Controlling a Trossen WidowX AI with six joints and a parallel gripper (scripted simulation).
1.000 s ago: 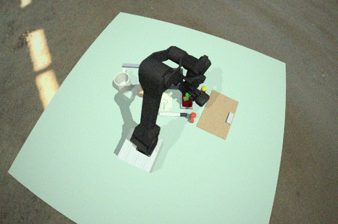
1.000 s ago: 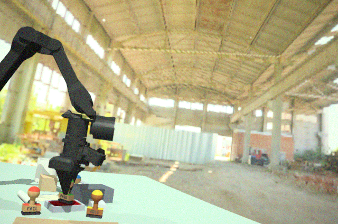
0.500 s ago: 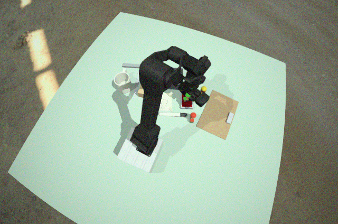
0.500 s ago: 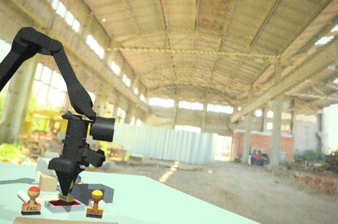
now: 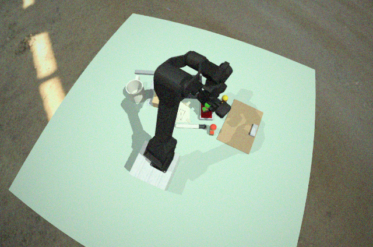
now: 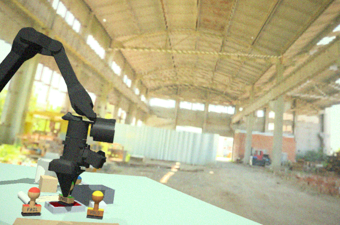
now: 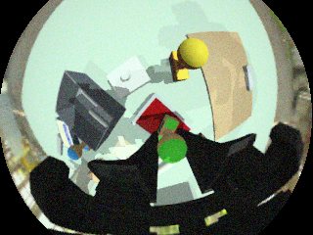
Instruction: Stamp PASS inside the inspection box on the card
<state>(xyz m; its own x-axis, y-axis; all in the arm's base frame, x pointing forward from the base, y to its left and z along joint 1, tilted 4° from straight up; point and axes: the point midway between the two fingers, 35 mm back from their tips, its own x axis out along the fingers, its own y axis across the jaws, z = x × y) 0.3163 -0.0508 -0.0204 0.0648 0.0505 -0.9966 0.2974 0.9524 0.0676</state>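
My gripper (image 6: 66,195) (image 7: 167,132) is shut on the PASS stamp (image 5: 206,107) (image 6: 66,199) (image 7: 172,150), which has a green knob and a wooden block. The stamp is upright, with its dark base down at the red ink pad (image 5: 206,115) (image 6: 78,208) (image 7: 153,110); whether it touches the ink cannot be told for sure. The cream card (image 5: 185,115) lies beside the pad in the top view, partly hidden by the arm. Box lines show on it, but its markings are too small to read. The stamp's underside is hidden.
The red FAIL stamp (image 5: 213,127) (image 6: 33,190) and yellow HOLD stamp (image 5: 225,98) (image 6: 97,196) (image 7: 194,53) flank the pad. A marker (image 5: 188,126), clipboard (image 5: 238,126), mug (image 5: 134,87), wooden block (image 6: 48,184), dark grey box (image 6: 93,192) (image 7: 90,110) and blue-knobbed stamp (image 7: 74,152) stand around.
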